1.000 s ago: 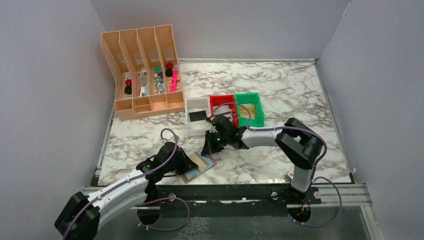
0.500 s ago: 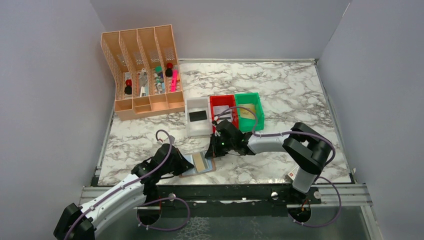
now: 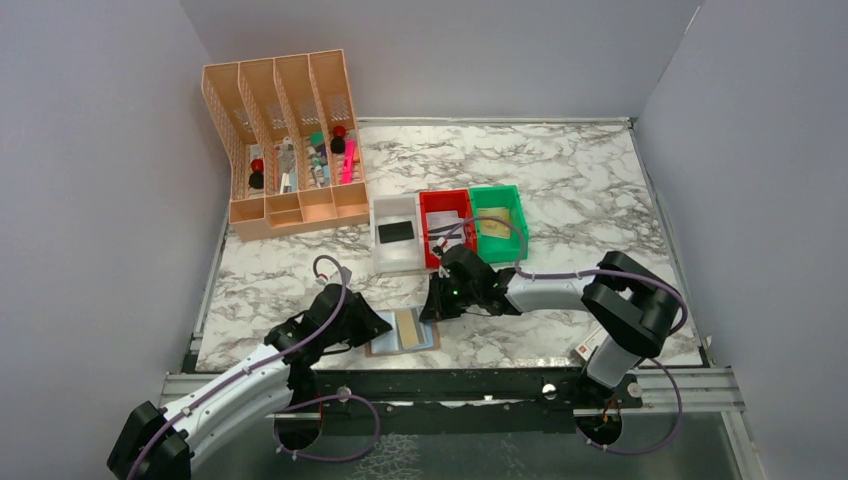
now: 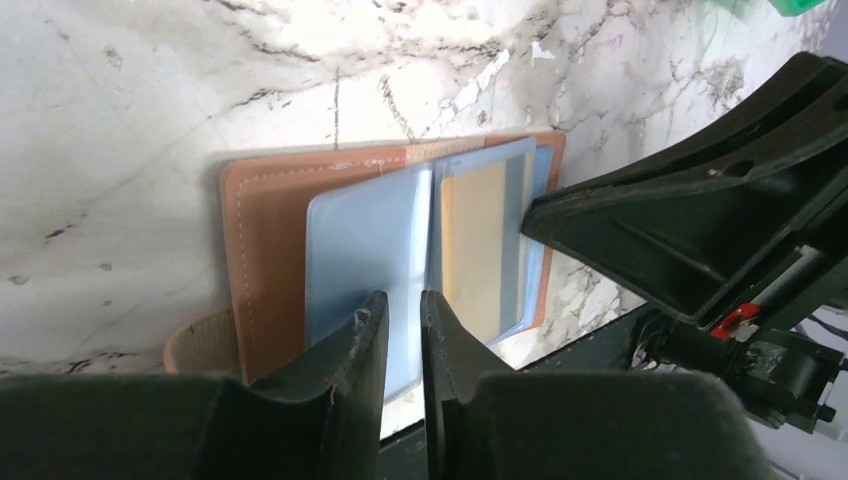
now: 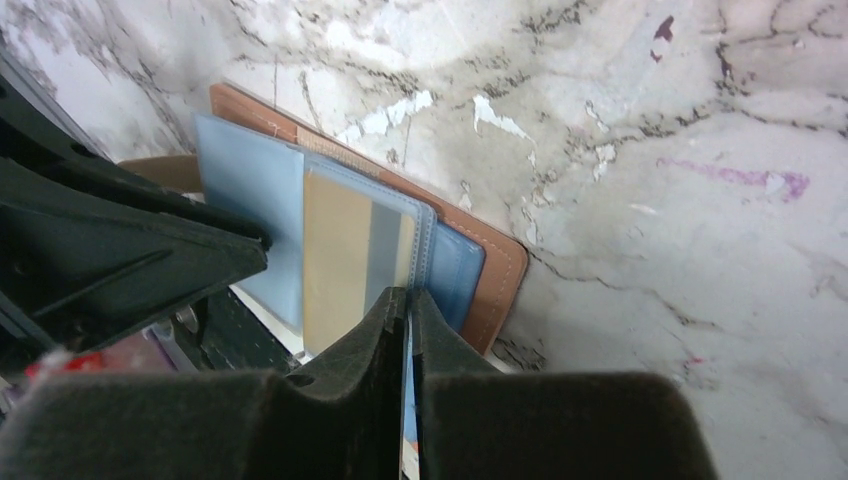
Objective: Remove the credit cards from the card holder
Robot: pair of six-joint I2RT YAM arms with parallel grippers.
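The card holder (image 3: 426, 337) lies open and flat at the table's near edge, brown outside (image 4: 265, 250) with pale blue-grey faces. A tan-gold credit card (image 3: 407, 326) sits in its clear sleeve (image 5: 335, 250). My left gripper (image 3: 375, 325) hovers at the holder's left side. Its jaws (image 4: 403, 298) stand a narrow gap apart with nothing between them. My right gripper (image 3: 432, 308) is at the holder's right edge. It is pinched (image 5: 408, 292) on the thin edge of the inner sleeve.
White bin (image 3: 383, 262) with a dark card, red bin (image 3: 446, 199) and green bin (image 3: 497, 192) with a tan card stand just behind the grippers. A peach desk organiser (image 3: 285, 140) fills the back left. The black frame rail runs directly below the holder.
The holder lay askew between the grippers and now lies straight. The right gripper has shifted right. The left jaws have parted slightly.
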